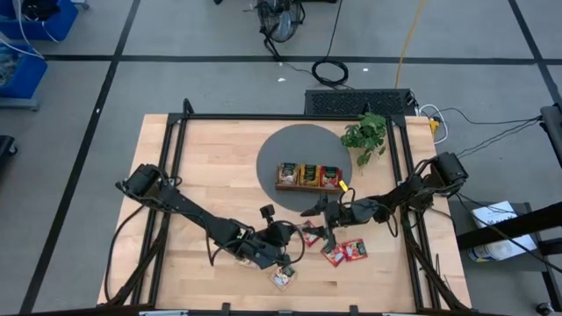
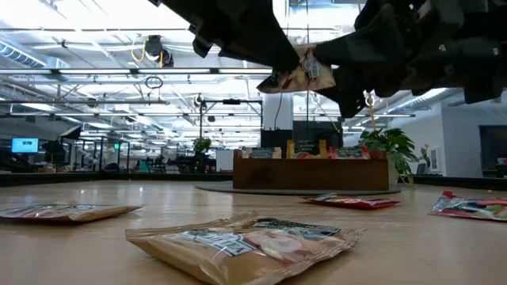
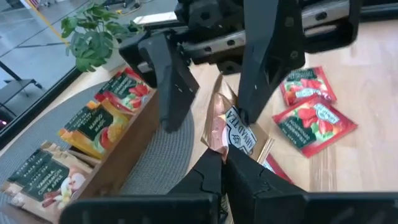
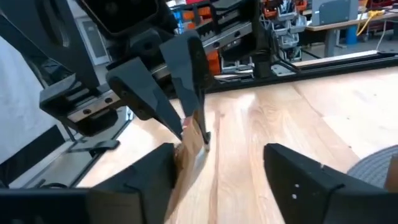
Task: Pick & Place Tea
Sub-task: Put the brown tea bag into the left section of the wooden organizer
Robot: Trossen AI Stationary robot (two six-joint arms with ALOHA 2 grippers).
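Nearest me in the low view, a beige packet [image 2: 245,241] lies flat on the table [image 2: 119,206], another beige one [image 2: 67,210] off to the side. Only this view shows the held packet [image 2: 297,75] hanging in the air, clear of the wood. From above I just get the arms crossing over it. Left gripper [image 3: 222,163] is clenched on the held packet's lower edge. Right gripper [image 4: 214,158] stands wide, one finger to each side of the packet, not pinching it.

Tray [image 1: 309,176] sits on a grey mat [image 1: 290,149] with filed packets in it, plant [image 1: 367,133] beside. Red packets [image 3: 309,111] lie on the wood past the right gripper. One packet [image 1: 282,277] lies near the front edge.

From above, the arms cover the held packet. Labels are too small to read there.
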